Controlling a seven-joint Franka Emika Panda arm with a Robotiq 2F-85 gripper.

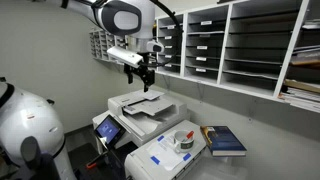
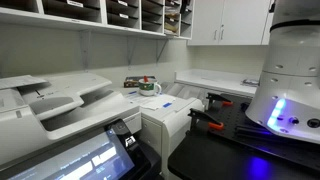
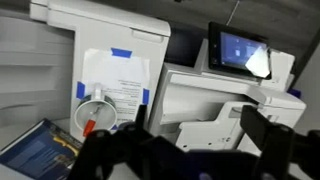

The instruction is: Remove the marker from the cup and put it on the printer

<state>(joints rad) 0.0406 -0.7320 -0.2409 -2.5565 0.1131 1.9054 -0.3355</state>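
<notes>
None of the task looks done yet. In an exterior view the end effector (image 1: 143, 70) hangs above the printer (image 1: 140, 105), empty as far as I can see, and well apart from the cup (image 1: 183, 139). The cup stands on the flat white unit (image 1: 152, 158), near the book (image 1: 226, 141).

In an exterior view the cup (image 2: 150, 88) is small and far off. Something red shows at its rim, but I cannot tell more.

In the wrist view the end effector (image 3: 182, 148) has its fingers wide apart with nothing between them. The red marker (image 3: 90, 124) sits inside the cup (image 3: 95, 112), and the touchscreen (image 3: 240, 50) of the printer is well apart from it.

Both steps are left, I judge: to take the marker out, then to lay it on the printer.
</notes>
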